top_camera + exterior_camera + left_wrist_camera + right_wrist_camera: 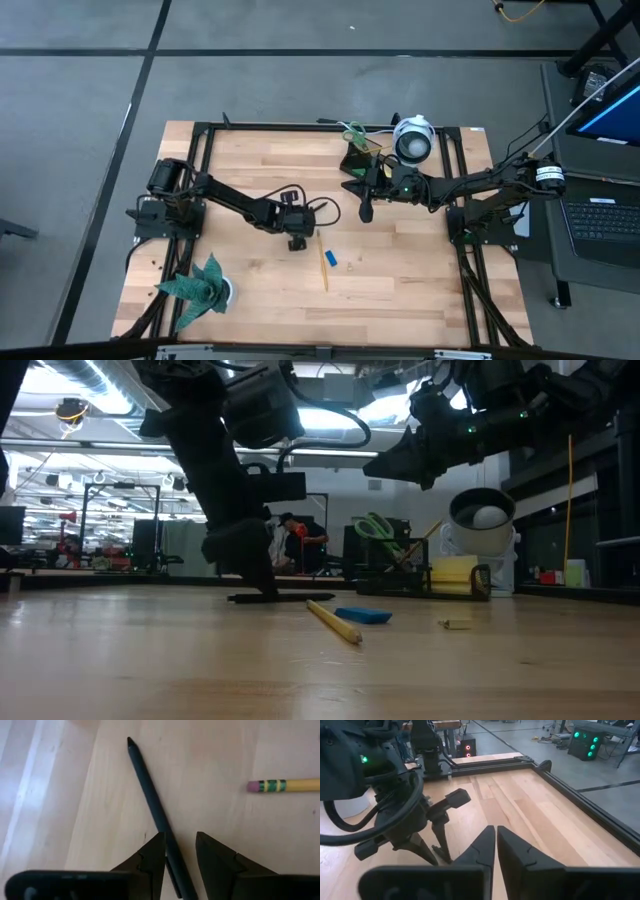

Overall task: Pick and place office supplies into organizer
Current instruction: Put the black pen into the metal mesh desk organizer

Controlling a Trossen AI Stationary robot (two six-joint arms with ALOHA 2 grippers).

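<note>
The black pen (pixel 152 800), slim, matte and round-bodied, lies flat on the pale wood-grain table (pixel 400 290), its tip pointing away from the left pincer (pixel 180 855), whose parted dark fingers straddle it unclenched. Beside the pen lies a yellow pencil (pixel 285 785) with a pink eraser end. The right pincer (pixel 496 845), clenched empty, hovers near the angular black organizer (pixel 356 160).
</note>
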